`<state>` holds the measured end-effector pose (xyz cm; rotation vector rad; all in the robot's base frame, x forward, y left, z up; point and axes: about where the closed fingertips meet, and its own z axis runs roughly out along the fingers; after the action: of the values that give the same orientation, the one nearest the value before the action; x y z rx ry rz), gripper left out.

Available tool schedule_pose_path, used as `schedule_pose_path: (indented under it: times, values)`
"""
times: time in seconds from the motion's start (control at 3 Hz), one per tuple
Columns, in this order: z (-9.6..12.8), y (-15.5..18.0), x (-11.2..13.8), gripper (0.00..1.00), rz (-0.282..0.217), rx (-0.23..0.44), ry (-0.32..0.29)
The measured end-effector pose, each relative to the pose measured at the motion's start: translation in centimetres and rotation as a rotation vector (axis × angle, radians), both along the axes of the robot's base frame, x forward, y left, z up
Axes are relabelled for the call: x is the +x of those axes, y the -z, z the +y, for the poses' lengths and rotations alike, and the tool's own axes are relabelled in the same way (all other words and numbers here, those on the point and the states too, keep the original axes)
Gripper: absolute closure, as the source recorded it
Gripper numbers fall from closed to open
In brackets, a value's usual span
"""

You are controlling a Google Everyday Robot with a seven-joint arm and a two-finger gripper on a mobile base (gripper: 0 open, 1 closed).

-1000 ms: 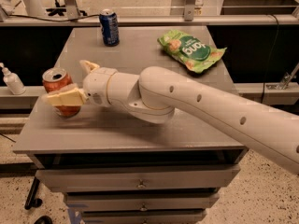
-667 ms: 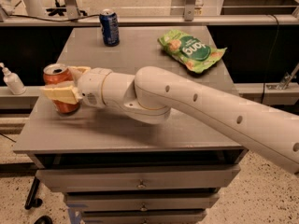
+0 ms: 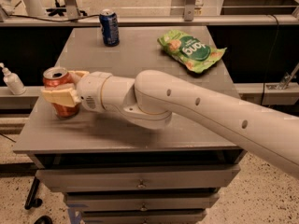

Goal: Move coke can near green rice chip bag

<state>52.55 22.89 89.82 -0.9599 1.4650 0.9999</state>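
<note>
The coke can [image 3: 55,78], orange-red with a silver top, stands upright near the left edge of the grey table [image 3: 140,55]. My gripper [image 3: 60,87] reaches in from the right and holds the can between its cream fingers: one finger [image 3: 60,97] crosses the can's front, the other shows behind its right side. The can still rests on the table. The green rice chip bag [image 3: 192,50] lies flat at the far right of the table, well away from the can. My thick white arm [image 3: 187,106] spans the table's front half.
A dark blue soda can [image 3: 110,27] stands at the table's back left. A white pump bottle [image 3: 12,80] sits on a ledge off the left side. Drawers [image 3: 140,183] are under the table front. A rail runs behind the table.
My gripper has slid left onto the coke can and its fingers have drawn in around it. The can, the bag and the blue can have stayed in place.
</note>
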Motion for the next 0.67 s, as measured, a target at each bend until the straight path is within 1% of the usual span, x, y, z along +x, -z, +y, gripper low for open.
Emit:
schedule_pose_path:
  times: [0.33,0.67]
  values:
    - [-4.2,-0.6,0.1,1.0,-0.004,-0.047,0.049]
    - [-13.0,-2.6,0.8,1.0,-0.05,-0.157,0.143]
